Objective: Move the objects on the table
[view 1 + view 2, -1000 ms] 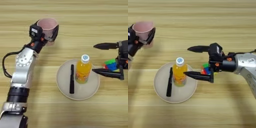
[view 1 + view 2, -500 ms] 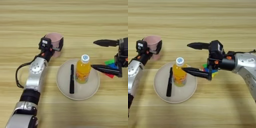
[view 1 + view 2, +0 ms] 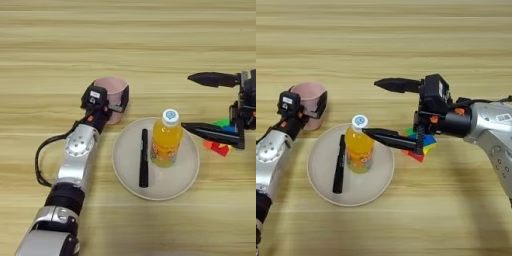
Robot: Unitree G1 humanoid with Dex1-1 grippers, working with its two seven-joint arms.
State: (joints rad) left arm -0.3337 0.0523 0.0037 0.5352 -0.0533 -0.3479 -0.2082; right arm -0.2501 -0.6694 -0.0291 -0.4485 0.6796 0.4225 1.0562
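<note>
The left gripper [image 3: 111, 100] is pinching the pale pink cup [image 3: 113, 90], its black fingers clamped on either side of the cup's wall, and the cup is sitting upright just off the upper-left rim of the beige plate [image 3: 183, 172]. The left arm is reaching up from the bottom-left corner, silver forearm angled toward the cup, a black cable looping out at its side.

Over on the other side, the right gripper [image 3: 378, 108] is standing wide open, two long black fingers spread far apart and pointing left. The upper finger is hanging over bare wood, well above the plate; the lower finger [image 3: 391, 139] is stretching across the plate's rim with its tip just beside the orange-juice bottle [image 3: 358, 146] (whether it is actually touching, I cannot tell). The right arm is coming in from the right edge, held roughly level, grey shell and black wrist block showing.

The bottle is standing upright on the plate, white cap on top. The black pen [image 3: 144, 157] is lying lengthwise on the plate just left of it. Some small colourful blocks [image 3: 420, 145] are lying on the wooden table [image 3: 125, 40] under the right wrist.
</note>
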